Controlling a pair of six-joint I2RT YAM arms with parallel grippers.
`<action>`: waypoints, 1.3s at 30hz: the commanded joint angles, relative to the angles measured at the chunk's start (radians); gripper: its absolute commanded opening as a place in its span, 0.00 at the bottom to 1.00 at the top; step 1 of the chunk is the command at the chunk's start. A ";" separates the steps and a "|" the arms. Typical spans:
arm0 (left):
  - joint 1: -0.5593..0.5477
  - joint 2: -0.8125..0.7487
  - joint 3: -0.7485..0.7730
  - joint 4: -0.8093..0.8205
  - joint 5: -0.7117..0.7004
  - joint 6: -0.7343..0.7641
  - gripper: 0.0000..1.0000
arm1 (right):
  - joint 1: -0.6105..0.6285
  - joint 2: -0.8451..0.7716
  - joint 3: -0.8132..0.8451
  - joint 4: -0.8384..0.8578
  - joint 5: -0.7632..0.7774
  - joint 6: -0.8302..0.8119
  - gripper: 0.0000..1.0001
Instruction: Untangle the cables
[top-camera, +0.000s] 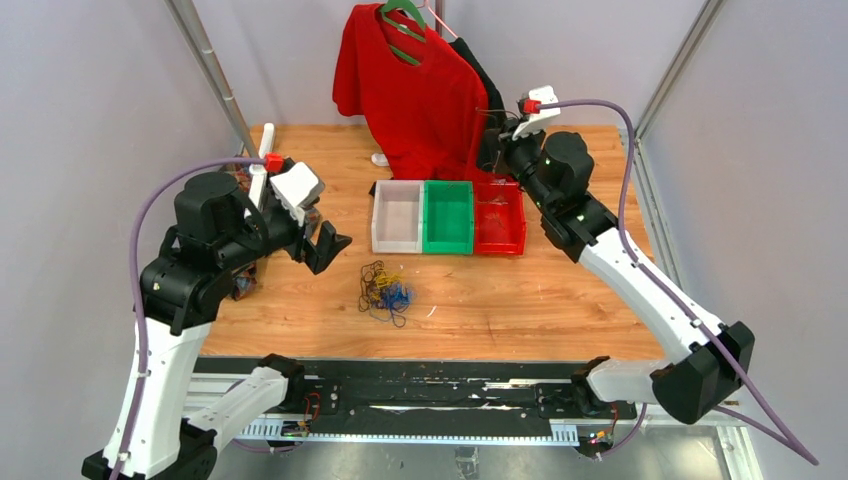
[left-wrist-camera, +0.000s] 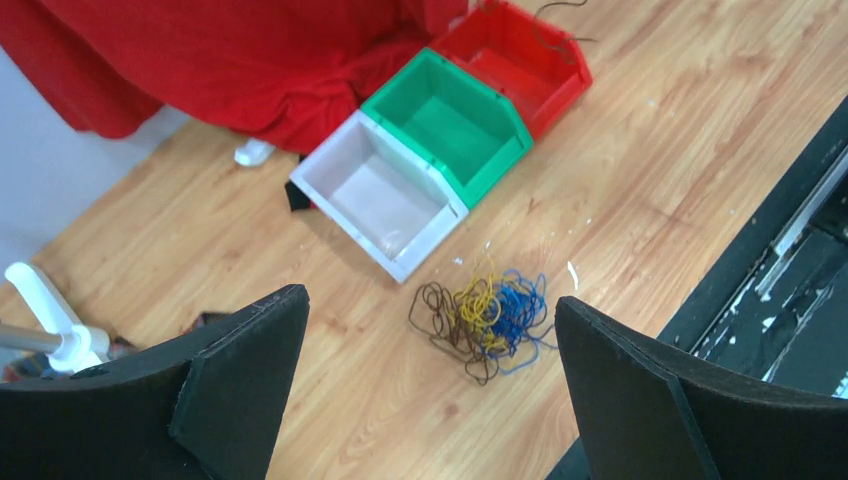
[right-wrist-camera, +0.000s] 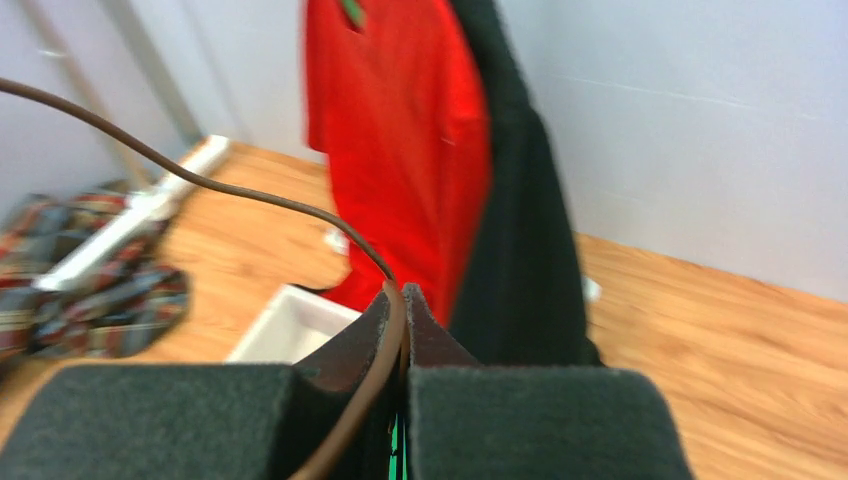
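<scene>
The cables (top-camera: 385, 290) lie as a small tangle of dark brown, yellow and blue loops on the wooden table, in front of the white bin. In the left wrist view the cables (left-wrist-camera: 485, 315) show between and beyond the fingers. My left gripper (top-camera: 318, 240) hangs open to the left of the tangle and above it, holding nothing; its jaws (left-wrist-camera: 430, 300) stand wide apart. My right gripper (right-wrist-camera: 403, 292) is shut on one thin dark brown cable (right-wrist-camera: 200, 180), which arcs up and off to the left. That gripper (top-camera: 503, 135) is raised behind the red bin.
Three bins stand in a row at mid table: white (top-camera: 398, 215), green (top-camera: 448, 215), red (top-camera: 499, 218). A red shirt (top-camera: 415, 90) and a dark garment hang from a hanger at the back. Plaid cloth (top-camera: 243, 282) lies under the left arm.
</scene>
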 joint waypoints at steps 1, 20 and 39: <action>-0.003 -0.011 -0.031 -0.047 -0.036 0.046 0.98 | -0.038 0.048 -0.040 -0.005 0.169 -0.106 0.01; -0.004 -0.006 -0.072 -0.067 -0.034 0.028 0.98 | -0.064 0.147 -0.024 0.055 0.206 -0.125 0.01; -0.003 0.023 -0.081 -0.128 -0.125 -0.017 0.98 | 0.200 0.402 0.348 -0.016 0.058 -0.144 0.01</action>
